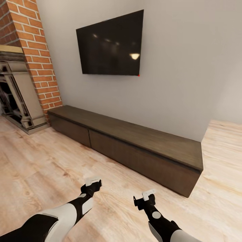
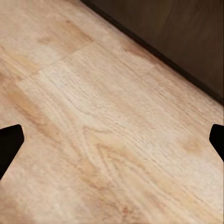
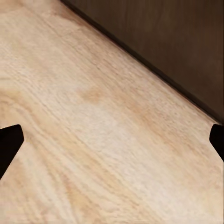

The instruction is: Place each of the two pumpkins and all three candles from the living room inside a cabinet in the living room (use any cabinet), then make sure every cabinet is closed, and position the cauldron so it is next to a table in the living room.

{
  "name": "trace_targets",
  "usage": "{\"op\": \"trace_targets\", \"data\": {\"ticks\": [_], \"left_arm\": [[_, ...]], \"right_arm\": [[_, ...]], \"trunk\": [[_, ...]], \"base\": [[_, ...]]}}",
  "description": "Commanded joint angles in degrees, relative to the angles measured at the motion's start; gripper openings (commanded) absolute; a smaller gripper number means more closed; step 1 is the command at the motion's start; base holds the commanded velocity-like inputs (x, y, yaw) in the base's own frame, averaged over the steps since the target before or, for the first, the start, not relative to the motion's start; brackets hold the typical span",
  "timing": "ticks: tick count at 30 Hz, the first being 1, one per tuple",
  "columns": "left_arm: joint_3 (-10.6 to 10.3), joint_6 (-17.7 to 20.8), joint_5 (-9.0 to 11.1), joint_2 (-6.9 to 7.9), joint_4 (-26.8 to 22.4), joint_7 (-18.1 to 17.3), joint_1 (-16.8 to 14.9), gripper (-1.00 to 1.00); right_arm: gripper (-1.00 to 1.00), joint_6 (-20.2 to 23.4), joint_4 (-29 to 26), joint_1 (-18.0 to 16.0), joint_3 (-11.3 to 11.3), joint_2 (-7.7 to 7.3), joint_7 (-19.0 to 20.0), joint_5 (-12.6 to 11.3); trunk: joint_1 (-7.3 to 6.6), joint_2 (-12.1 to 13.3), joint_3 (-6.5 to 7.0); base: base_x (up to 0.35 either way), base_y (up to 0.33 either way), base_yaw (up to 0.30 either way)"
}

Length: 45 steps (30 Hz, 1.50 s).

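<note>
Drawers on the cabinet (image 1: 134, 148) look shut — we carry nothing, left gripper (image 1: 93, 184) and right gripper (image 1: 148, 196) both spread wide; pumpkins, candles, cauldron remain, we judge.

A long, low dark-brown cabinet (image 1: 134, 144) runs along the pale wall, its flat drawer fronts all flush and shut, its top bare. Above it hangs a black television (image 1: 109, 43) mounted on the wall. To the left rises a red brick chimney column (image 1: 33, 50) with a grey fireplace (image 1: 16, 94) at its foot. Light wooden floor (image 1: 43, 161) spreads in front. Both arms reach forward low over the floor: the left gripper (image 1: 93, 183) and the right gripper (image 1: 148, 195) hang short of the cabinet, holding nothing.
</note>
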Motion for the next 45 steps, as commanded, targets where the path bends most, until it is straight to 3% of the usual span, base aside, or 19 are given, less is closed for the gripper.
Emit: {"op": "trace_targets", "data": {"ticks": [1,4,8,18,21,22,28,34,45], "left_arm": [[-0.47,-0.34,0.30,-0.04,0.23,0.16,-0.10,1.00],[-0.47,-0.38,0.30,-0.04,0.24,0.15,-0.10,1.00],[-0.44,-0.46,0.37,0.00,0.22,0.15,-0.10,1.00],[-0.21,-0.47,0.52,0.04,0.22,0.19,-0.10,1.00],[-0.11,-0.43,0.70,0.04,0.22,0.22,-0.10,1.00],[-0.06,-0.36,2.03,0.05,0.21,0.23,-0.10,1.00],[-0.03,-0.24,5.61,0.12,0.22,0.24,-0.10,1.00],[-0.03,-0.23,6.16,0.13,0.22,0.24,-0.10,1.00],[-0.07,-0.19,6.19,0.13,0.22,0.24,-0.10,1.00]], "right_arm": [[1.00,-0.21,0.05,-0.04,0.48,-0.02,-0.26,-0.60],[1.00,0.49,0.05,-0.04,0.44,-0.02,-0.26,-0.63],[1.00,5.77,-0.11,-0.04,0.29,-0.02,-0.26,-0.68],[1.00,13.67,-2.71,-0.04,0.33,0.14,-0.05,-0.65],[1.00,13.91,-2.91,-0.04,0.33,0.15,0.08,-0.62],[1.00,13.88,-3.03,-0.10,0.33,0.13,0.20,-0.61],[1.00,13.80,-3.03,-0.12,0.32,0.07,0.26,-0.62],[1.00,13.70,-3.05,-0.13,0.52,0.14,0.28,-0.68],[1.00,13.69,-3.03,-0.13,0.66,0.15,0.27,-0.62]], "trunk": [[-0.03,-0.01,0.18],[-0.11,0.03,0.85],[-0.11,0.03,0.78],[-0.11,0.03,0.20],[-0.11,0.03,-0.01],[-0.11,0.03,-0.08],[-0.11,0.03,-0.51],[-0.11,0.03,-0.86],[-0.11,0.03,-0.17]], "base": [[0.000,0.000,0.288],[0.000,0.000,0.290],[0.000,0.000,0.289],[0.000,-0.001,0.245],[-0.031,-0.083,0.223],[-0.099,-0.221,0.221],[-0.113,-0.248,0.221],[-0.122,-0.267,0.224],[-0.127,-0.268,0.189]]}}
